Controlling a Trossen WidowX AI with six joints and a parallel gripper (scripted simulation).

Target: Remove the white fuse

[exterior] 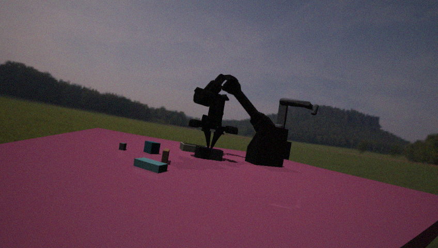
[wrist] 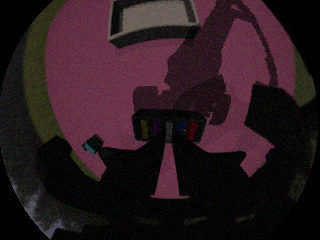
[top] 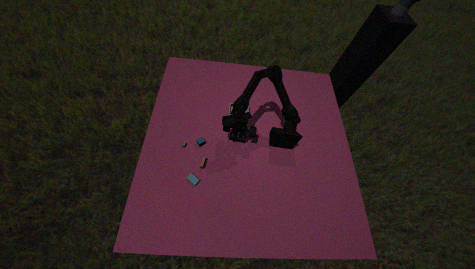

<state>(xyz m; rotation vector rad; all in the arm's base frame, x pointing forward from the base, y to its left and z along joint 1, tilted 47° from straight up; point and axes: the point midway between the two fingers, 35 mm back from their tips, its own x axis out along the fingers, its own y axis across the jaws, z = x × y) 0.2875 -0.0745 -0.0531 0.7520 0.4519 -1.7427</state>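
Observation:
The dark fuse block [top: 238,138] [exterior: 215,154] [wrist: 142,124] sits on the pink mat just left of the arm's base. It holds a row of coloured fuses; the white fuse [wrist: 170,130] stands in the middle of the row, still seated in the block. My gripper [top: 240,132] [exterior: 210,146] [wrist: 168,131] points straight down onto the block, and its fingers are open on either side of the white fuse. The tray [top: 230,107] [exterior: 187,146] lies just beyond the block, shallow and pale inside, partly hidden by the arm in the top view.
Left of the block lie a teal cube [top: 200,140] [exterior: 151,146], a small grey cube [top: 184,144] [exterior: 122,146], a tan block [top: 203,162] [exterior: 165,155] and a flat teal block [top: 192,179] [exterior: 150,164]. The arm's base [top: 284,137] [exterior: 268,147] stands to the right. A dark pillar [top: 366,50] rises off the mat.

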